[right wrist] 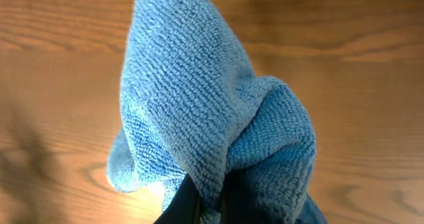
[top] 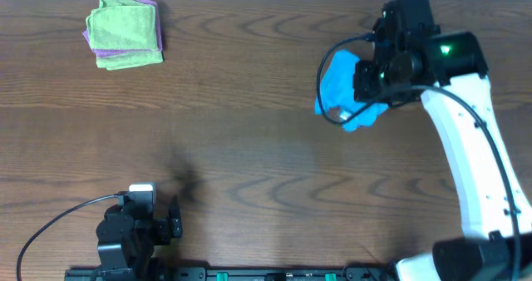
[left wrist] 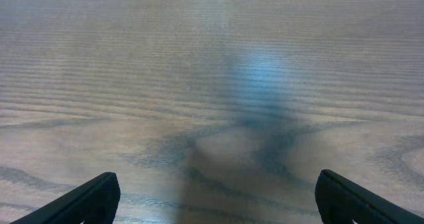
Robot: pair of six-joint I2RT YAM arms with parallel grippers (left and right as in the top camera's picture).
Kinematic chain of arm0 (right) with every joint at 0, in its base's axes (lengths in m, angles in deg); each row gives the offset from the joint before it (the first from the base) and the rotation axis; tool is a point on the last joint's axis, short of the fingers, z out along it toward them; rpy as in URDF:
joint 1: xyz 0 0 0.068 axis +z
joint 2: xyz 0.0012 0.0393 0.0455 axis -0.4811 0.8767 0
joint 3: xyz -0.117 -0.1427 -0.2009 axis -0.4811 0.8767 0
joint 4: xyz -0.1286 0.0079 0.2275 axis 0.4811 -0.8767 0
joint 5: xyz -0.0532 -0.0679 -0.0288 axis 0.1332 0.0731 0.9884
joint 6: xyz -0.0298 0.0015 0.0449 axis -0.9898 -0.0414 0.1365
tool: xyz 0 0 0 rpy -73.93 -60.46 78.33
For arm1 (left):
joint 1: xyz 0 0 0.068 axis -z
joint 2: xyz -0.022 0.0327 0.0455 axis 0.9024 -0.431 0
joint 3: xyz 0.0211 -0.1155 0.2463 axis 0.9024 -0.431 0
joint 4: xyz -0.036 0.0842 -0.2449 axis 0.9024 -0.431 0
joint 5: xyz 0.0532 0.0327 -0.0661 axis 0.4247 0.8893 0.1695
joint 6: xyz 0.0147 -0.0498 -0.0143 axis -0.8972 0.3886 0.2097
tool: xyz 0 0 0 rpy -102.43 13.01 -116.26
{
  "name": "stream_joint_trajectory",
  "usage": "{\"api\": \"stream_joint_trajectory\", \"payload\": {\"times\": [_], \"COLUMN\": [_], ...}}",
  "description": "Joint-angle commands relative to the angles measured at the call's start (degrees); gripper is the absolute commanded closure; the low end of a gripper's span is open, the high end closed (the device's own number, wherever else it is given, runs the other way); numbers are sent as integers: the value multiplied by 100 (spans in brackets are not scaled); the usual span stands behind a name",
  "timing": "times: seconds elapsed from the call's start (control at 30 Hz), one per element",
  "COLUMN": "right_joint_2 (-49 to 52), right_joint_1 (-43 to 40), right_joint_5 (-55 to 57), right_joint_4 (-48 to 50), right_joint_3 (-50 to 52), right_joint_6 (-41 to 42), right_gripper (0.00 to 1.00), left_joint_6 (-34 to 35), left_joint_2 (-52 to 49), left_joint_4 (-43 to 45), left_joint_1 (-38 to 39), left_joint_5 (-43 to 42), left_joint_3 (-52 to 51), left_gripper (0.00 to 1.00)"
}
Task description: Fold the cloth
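Cloth [top: 342, 88] aside for a second, what is the biggest thing here?
— The brown wood-grain worktop [top: 249, 148]. Everything sits on it.
Then the arms?
— Yes. The white right arm [top: 465, 148] reaches toward the far side. The black left arm [top: 125, 235] sits low at the near edge.
Where is the cloth, then?
— Sky-blue and bunched, it is caught in the right jaws. Seen from overhead, most of it spills out on their left side. The right wrist view shows it [right wrist: 199, 105] filling the space just ahead of the jaws, with a thick fold running down between the dark fingers [right wrist: 179, 211].
So those jaws are pinching it?
— Pressed together on that fold, yes. I cannot tell whether its loose end touches the worktop.
And the left jaws?
— Spread wide, with only bare worktop between the tips.
Anything smaller?
— A lime-green folded cloth [top: 125, 27] lies on a purple folded cloth [top: 112, 63], well apart from both sets of jaws, far off to the left of the right jaws.
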Motion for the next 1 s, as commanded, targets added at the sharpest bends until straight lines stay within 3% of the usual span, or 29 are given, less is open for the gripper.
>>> {"api": "stream_joint_trajectory", "payload": {"times": [0.0, 0.23, 0.63, 0.97], "right_joint_2": [-514, -1700, -1755, -1344], "right_joint_1": [-144, -52, 1432, 1523], "right_joint_5": [179, -1462, -2035, -778], "right_joint_4": [83, 1322, 1071, 2100], "right_joint_3": [898, 3263, 3042, 3045], "right_joint_6": [-76, -203, 492, 487], "right_gripper": [99, 99, 99, 97], "left_joint_6": [-105, -105, -105, -105], "left_joint_2": [33, 33, 33, 33], "left_joint_4": [-317, -317, -317, -317], "left_joint_1": [-24, -24, -24, -24], "left_joint_5": [107, 107, 107, 107], "left_joint_3": [-68, -68, -68, -68], "left_gripper": [4, 5, 4, 4]}}
